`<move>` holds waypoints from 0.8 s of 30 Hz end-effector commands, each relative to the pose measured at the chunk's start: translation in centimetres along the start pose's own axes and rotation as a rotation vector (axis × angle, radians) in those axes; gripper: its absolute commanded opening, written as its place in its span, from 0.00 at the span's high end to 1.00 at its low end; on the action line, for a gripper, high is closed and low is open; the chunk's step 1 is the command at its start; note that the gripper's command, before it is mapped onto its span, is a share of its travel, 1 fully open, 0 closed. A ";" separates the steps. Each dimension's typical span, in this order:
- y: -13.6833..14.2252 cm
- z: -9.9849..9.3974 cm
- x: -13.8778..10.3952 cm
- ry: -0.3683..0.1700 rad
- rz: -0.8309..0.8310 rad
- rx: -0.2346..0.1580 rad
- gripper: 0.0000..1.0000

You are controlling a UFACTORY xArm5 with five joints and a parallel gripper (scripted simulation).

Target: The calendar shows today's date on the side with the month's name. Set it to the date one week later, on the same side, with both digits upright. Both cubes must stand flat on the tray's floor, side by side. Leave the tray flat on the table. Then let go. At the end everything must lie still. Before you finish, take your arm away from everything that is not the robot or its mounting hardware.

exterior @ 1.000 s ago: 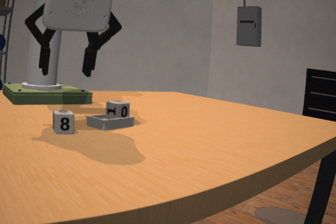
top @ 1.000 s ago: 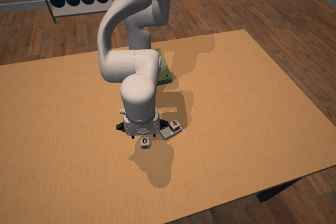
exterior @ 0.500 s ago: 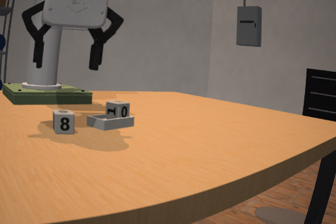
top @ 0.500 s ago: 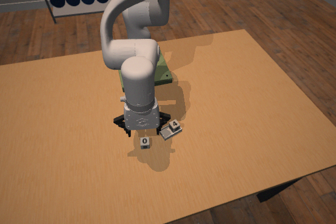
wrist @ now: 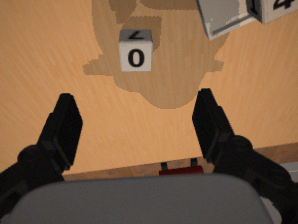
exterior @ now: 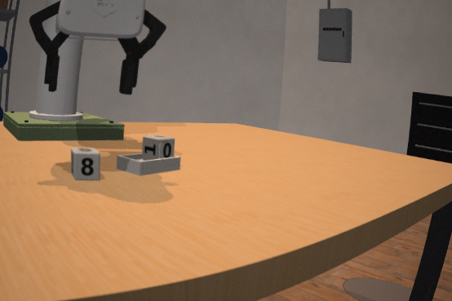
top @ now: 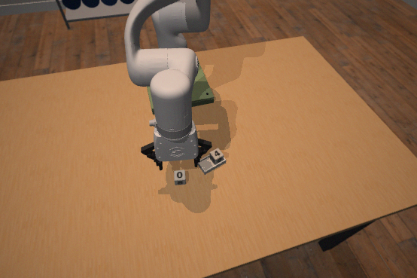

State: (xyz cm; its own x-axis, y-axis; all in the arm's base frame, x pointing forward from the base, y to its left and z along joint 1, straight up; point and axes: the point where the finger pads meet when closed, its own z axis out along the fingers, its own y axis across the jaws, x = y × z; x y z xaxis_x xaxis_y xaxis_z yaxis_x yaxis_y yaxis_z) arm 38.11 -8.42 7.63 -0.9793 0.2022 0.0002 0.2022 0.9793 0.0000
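A white cube (top: pixel 180 178) (exterior: pixel 86 165) (wrist: pixel 135 51) stands on the table, outside the tray. Its top shows 0, and the exterior camera sees an upright 8 on a side. The wrist view shows another, foreshortened digit. The grey tray (top: pixel 205 166) (exterior: pixel 161 166) (wrist: pixel 218 19) lies flat beside it. A second cube (top: pixel 217 156) (exterior: pixel 158 148) (wrist: pixel 274 11) stands in one end of the tray, with 4 on top; the exterior camera sees a 1 lying sideways and an upright 0. My gripper (top: pixel 178 166) (exterior: pixel 89 90) (wrist: pixel 137 105) is open and empty, high above the table near the loose cube.
The green base plate (top: pixel 203 94) (exterior: pixel 71 133) of the arm stands behind the tray and cubes. The wooden table (top: pixel 94 209) (exterior: pixel 265 206) extends around them; its front edge shows in the wrist view. The tray's other end holds no cube.
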 end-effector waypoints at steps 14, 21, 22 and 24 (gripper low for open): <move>0.0 -0.2 0.0 -0.004 -0.482 0.001 0.00; 0.1 -0.2 0.0 -0.004 -0.649 0.001 0.00; 0.1 -0.3 0.0 -0.004 -0.695 0.001 0.00; 0.1 -0.3 0.0 -0.004 -0.733 0.001 0.00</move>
State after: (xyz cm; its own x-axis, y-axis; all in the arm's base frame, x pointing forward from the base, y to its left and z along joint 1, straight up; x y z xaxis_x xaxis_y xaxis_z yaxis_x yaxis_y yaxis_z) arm 38.01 -8.34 7.76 -0.9135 -0.4068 -0.0001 -0.4068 0.9135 -0.0001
